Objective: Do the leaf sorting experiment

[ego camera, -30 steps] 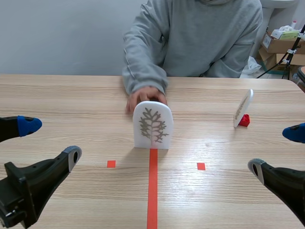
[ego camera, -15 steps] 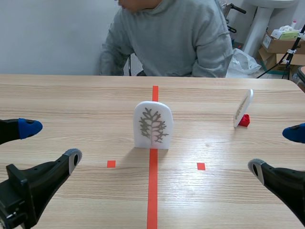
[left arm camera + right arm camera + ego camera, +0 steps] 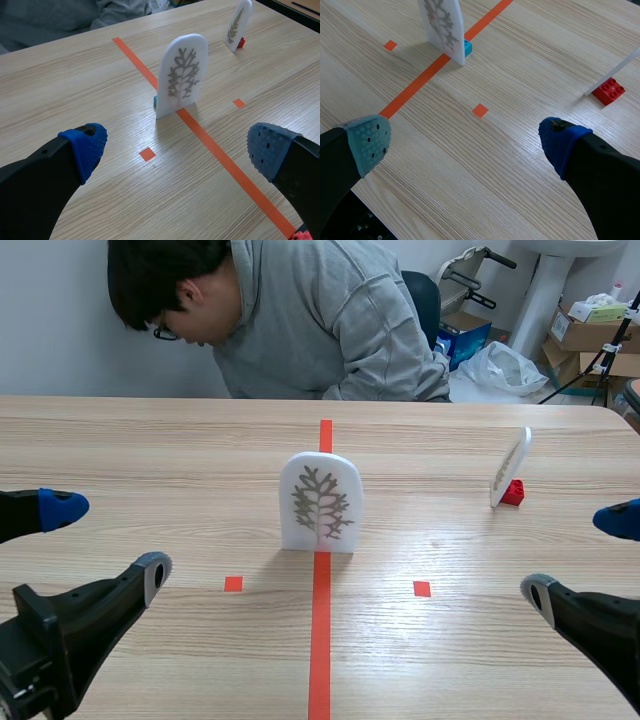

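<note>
A white arched card with a grey branching leaf print stands upright on the red tape line at the table's middle, propped by a small blue brick behind it; the card is ahead of my left gripper and the card is ahead of my right gripper. A second white leaf card leans on a red brick at the right, with the brick ahead of my right gripper. My left gripper is open low at the left. My right gripper is open low at the right. Both hold nothing.
A person in a grey hoodie sits across the table, bent over to the left, hands off the table. Boxes and a bag stand behind at the right. Small red tape squares mark the wood near the line.
The person took the hand away from behind the middle card and bent down to the left. Both arms and both cards kept still.
</note>
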Action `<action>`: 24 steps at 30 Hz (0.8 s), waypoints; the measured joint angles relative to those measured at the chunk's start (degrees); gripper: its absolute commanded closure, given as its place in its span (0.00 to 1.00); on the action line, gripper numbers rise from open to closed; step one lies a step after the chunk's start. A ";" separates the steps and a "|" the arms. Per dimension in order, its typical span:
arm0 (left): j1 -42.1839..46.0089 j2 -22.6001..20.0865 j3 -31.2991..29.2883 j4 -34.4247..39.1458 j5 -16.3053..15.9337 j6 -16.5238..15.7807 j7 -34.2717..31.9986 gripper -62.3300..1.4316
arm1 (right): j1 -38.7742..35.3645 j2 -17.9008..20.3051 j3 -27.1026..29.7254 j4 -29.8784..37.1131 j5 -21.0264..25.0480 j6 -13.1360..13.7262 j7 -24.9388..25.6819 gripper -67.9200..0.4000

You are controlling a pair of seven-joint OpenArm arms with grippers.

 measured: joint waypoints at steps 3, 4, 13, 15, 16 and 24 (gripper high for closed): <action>0.00 0.00 0.00 0.00 0.00 0.00 0.00 0.03 | 0.00 0.00 0.00 0.00 -1.40 0.00 0.00 0.10; 0.00 0.00 0.00 0.00 0.00 0.00 0.00 0.03 | 0.00 0.00 0.00 0.00 -1.40 0.00 0.00 0.10; 0.00 0.00 0.00 0.00 0.00 0.00 0.00 0.03 | 0.50 0.00 0.00 0.00 -4.11 0.02 -1.84 0.10; 0.00 0.00 0.00 0.00 0.00 0.02 0.00 0.03 | 1.97 0.00 -0.15 -0.02 -7.78 0.04 -3.50 0.10; 0.00 0.00 0.00 0.00 0.00 0.02 0.00 0.03 | 2.86 0.00 -0.28 -0.17 -9.25 0.02 -3.52 0.10; 0.00 1.77 0.00 0.00 0.00 0.02 0.00 0.03 | 10.91 4.61 -4.57 -4.55 -10.01 -3.67 -2.93 0.10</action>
